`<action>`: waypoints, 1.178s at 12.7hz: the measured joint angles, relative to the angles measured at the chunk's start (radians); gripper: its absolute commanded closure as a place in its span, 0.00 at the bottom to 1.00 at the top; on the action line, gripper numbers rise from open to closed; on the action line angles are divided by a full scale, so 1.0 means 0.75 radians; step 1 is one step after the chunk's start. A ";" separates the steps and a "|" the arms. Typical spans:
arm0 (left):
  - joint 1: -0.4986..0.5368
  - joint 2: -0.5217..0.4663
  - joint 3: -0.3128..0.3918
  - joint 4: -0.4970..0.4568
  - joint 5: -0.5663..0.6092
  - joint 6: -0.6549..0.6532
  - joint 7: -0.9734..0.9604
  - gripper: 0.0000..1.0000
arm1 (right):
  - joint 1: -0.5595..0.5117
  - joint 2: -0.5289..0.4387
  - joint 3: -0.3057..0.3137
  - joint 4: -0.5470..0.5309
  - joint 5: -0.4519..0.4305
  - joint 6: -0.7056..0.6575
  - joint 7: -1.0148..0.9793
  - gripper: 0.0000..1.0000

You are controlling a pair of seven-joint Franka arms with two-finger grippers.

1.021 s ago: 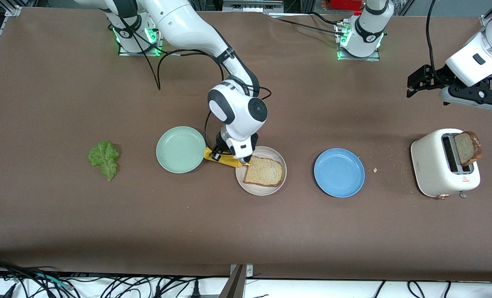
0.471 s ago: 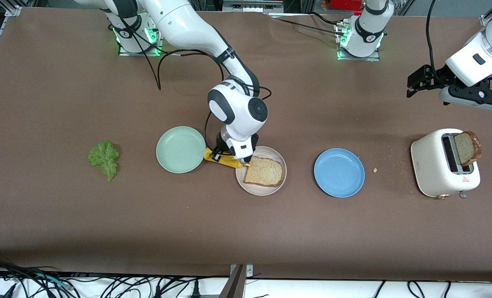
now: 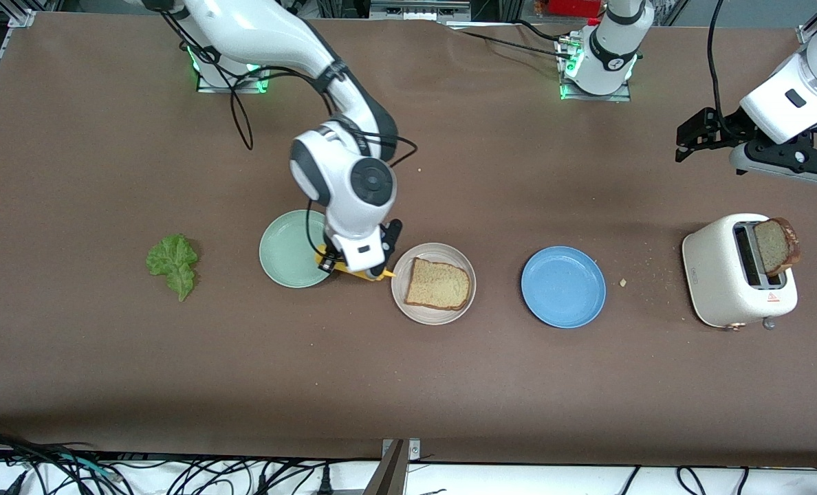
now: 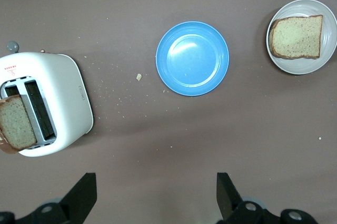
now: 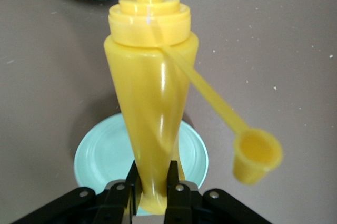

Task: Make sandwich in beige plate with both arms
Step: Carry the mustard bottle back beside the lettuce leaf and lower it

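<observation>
Front view: bread slice (image 3: 437, 284) flat on beige plate (image 3: 400, 294).

The yellow squeeze bottle (image 5: 150, 103) looks like smooth, glossy plastic, as does its dangling cap (image 5: 256, 155). The table (image 3: 106, 357) is covered in a matt brown sheet, and the beige plate (image 3: 450, 313), mint-green plate (image 3: 288, 251) and blue plate (image 3: 563, 287) have a smooth, faintly sheened finish. The bread slice (image 3: 437, 284) is rough and porous, the lettuce leaf (image 3: 172, 263) crinkled, and the toaster (image 3: 721, 289) is smooth satin white.
</observation>
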State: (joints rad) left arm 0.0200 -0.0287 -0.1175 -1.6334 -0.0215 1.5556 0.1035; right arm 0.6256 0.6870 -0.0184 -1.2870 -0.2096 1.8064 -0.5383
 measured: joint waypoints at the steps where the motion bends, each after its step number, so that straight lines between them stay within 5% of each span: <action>1: 0.000 0.000 0.000 0.000 0.000 0.000 0.000 0.00 | -0.091 -0.050 0.066 -0.029 0.034 -0.017 -0.071 1.00; 4: 0.000 0.000 0.000 0.000 0.000 0.000 0.000 0.00 | -0.326 -0.117 0.166 -0.070 0.200 -0.041 -0.341 1.00; 9: 0.000 0.000 0.000 0.000 0.000 0.000 0.000 0.00 | -0.627 -0.111 0.182 -0.105 0.480 -0.050 -0.837 1.00; 15: 0.000 0.000 0.000 0.000 0.000 0.000 0.000 0.00 | -0.993 0.088 0.185 -0.137 0.840 -0.140 -1.464 1.00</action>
State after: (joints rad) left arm 0.0201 -0.0286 -0.1175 -1.6334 -0.0215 1.5556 0.1035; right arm -0.1192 0.7529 0.1203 -1.3896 0.4205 1.7014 -1.6366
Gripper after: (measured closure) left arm 0.000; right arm 0.780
